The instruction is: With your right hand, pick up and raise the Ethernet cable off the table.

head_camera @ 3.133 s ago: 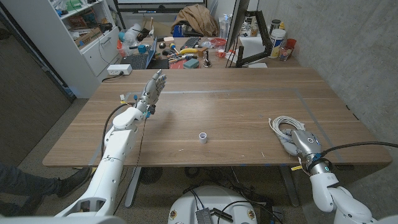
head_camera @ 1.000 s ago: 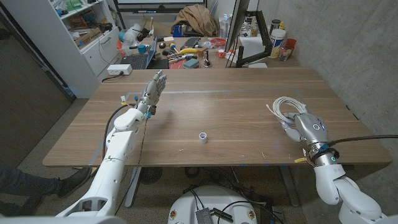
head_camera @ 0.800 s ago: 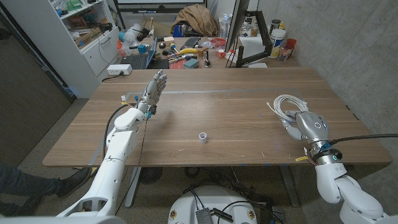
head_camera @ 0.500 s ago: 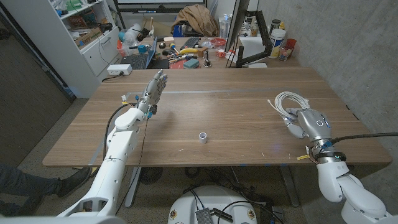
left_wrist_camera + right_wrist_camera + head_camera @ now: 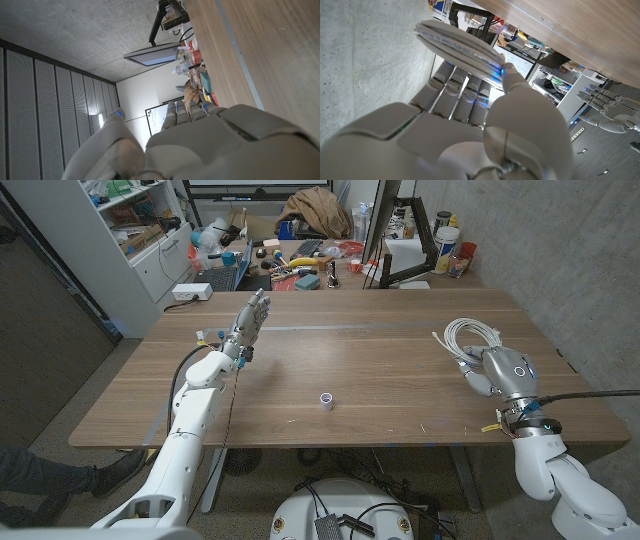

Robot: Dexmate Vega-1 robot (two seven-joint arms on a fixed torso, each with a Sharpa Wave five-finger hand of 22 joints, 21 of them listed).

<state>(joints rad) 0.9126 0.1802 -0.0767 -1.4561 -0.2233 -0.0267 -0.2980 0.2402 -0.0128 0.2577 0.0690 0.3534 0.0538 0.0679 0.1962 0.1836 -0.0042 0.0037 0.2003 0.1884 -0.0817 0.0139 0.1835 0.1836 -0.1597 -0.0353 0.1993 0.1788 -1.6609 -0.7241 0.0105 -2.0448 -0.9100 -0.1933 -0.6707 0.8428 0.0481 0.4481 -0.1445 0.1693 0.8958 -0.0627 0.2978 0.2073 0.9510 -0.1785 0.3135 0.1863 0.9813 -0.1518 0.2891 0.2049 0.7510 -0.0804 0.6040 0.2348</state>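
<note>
The right hand [image 5: 503, 371] gripped the coiled Ethernet cable [image 5: 470, 337] at the table's [image 5: 350, 370] three o'clock; the left hand [image 5: 248, 319] stood open-fingered, holding nothing.

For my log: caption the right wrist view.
Right hand grips the coiled Ethernet cable, raised off the wooden table.

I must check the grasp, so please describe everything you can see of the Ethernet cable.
The Ethernet cable is white or pale grey, wound into a loose coil of several loops that looks like smooth plastic. The right hand grips one side of the coil, and the rest fans out beyond the fingers, over the table's right part. In the right wrist view the strands lie bundled across the fingers, pressed by the thumb. No connector is clearly visible.
</note>
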